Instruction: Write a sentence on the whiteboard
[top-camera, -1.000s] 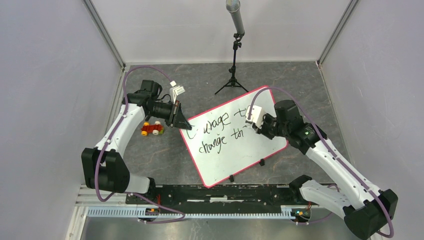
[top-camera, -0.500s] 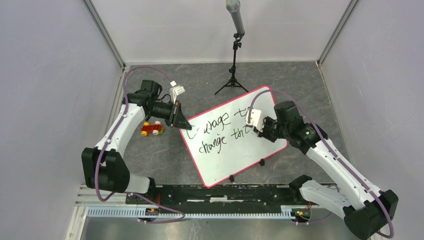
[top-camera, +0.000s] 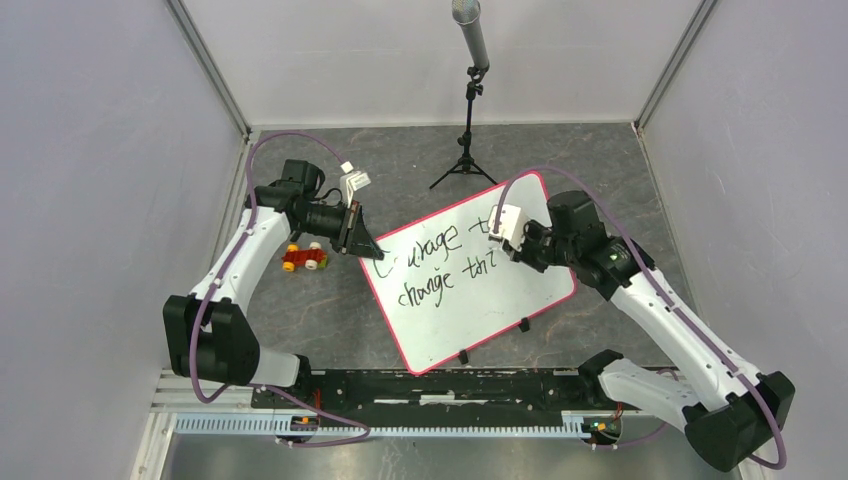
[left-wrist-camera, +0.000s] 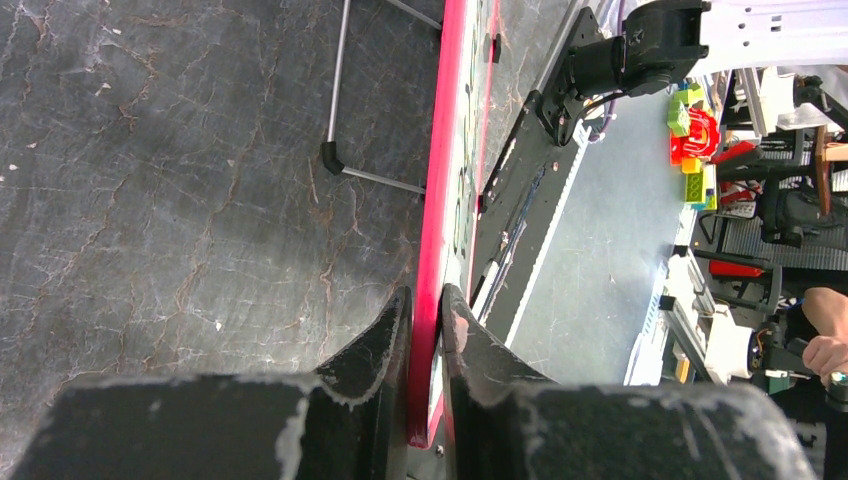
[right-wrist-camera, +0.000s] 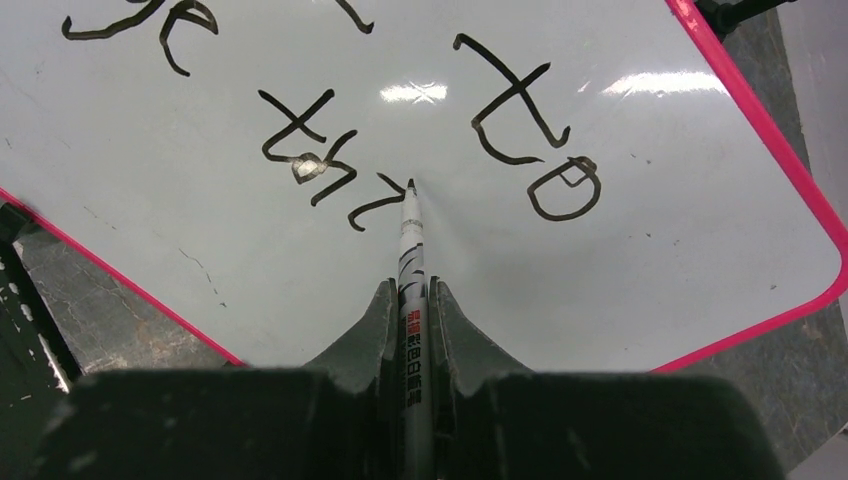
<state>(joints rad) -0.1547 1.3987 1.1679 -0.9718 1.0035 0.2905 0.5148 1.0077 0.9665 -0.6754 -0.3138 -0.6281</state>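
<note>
The left gripper (left-wrist-camera: 424, 305) pinched the pink rim of the whiteboard (top-camera: 490, 310). The right gripper (right-wrist-camera: 410, 295) clamped a marker (right-wrist-camera: 410, 235) — tip on the board (just beside the sentence (top-camera: 440, 262)).

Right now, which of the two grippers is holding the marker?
The right gripper: it grips the marker, tip at the whiteboard. The left gripper clamps the board's pink rim instead.

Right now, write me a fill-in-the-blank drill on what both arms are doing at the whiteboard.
The left fingers clamp the whiteboard's rim beside the word ____.
The right fingers hold a ____ with its tip at the whiteboard.
The second line of the sentence begins with ____.
Missing words: courage; marker; change.
</note>
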